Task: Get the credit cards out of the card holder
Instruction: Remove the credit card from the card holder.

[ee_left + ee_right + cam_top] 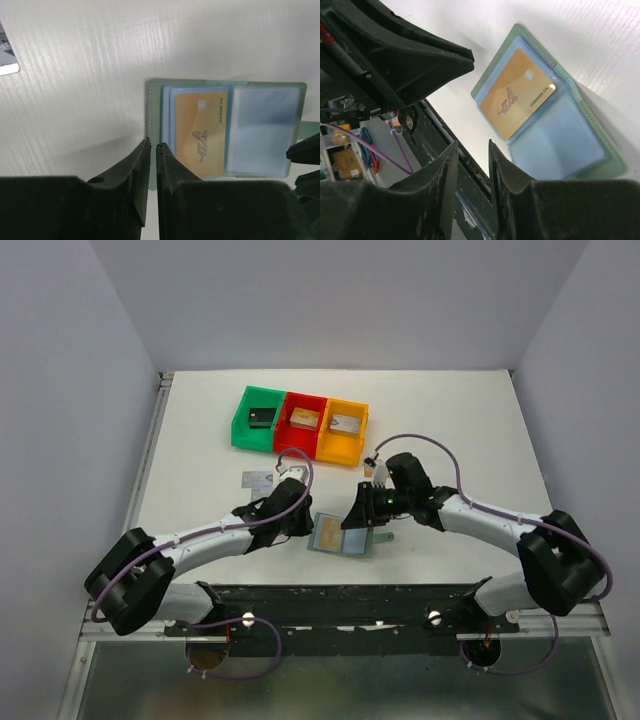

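The card holder (341, 536) lies open and flat on the table, grey-green with pale blue pockets. A tan-gold credit card (200, 131) sits in its left pocket and also shows in the right wrist view (517, 95). A silvery-grey card (256, 479) lies loose on the table behind the left arm. My left gripper (152, 146) is shut, with only a hairline gap, and its tips are at the holder's left edge (154, 107). My right gripper (472, 146) is slightly open and empty, just above the holder's near side. The side tab (383, 536) sticks out to the right.
Green (258, 418), red (303, 423) and orange (345, 428) bins stand in a row at the back, each with a card inside. The table's black front rail (350, 600) runs close in front of the holder. The silvery card shows at the left wrist view's left edge (7, 55).
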Motion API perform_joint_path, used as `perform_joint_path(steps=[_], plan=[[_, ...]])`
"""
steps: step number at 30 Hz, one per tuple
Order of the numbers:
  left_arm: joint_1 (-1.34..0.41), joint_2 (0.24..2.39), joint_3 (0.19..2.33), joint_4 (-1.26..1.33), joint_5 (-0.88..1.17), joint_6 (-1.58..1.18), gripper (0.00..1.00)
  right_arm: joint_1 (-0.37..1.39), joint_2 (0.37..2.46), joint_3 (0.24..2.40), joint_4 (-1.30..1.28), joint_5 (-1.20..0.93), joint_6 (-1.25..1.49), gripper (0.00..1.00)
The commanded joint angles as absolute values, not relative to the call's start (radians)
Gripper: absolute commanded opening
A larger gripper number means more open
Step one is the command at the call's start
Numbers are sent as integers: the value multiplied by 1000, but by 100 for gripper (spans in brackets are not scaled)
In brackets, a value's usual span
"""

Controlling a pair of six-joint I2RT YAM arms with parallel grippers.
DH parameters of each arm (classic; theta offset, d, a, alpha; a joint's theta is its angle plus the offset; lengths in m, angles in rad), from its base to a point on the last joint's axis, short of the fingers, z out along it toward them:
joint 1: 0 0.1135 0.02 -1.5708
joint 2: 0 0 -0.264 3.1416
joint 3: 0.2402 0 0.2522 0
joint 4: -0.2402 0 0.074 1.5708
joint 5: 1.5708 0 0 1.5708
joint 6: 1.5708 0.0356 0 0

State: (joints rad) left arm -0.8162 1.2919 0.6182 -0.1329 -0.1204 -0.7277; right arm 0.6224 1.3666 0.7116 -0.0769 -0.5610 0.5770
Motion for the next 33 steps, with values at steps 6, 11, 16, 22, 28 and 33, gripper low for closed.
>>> perform_joint_path(steps=[6,11,16,22,28,33], plan=[[-798,1351,580,46,-32,-750,22,632,1546,641,196,-624,700,41],[-798,1327,557,83,-35,-742,22,634,1603,617,222,-615,699,41],[-796,1348,566,83,-23,-733,22,630,1655,583,259,-609,701,41],[-798,1384,560,84,-11,-736,21,632,1671,560,299,-617,703,43],[-798,1384,548,91,-6,-736,21,630,1654,581,264,-603,693,44],[-798,1408,545,98,0,-739,21,630,1635,589,235,-581,687,44]])
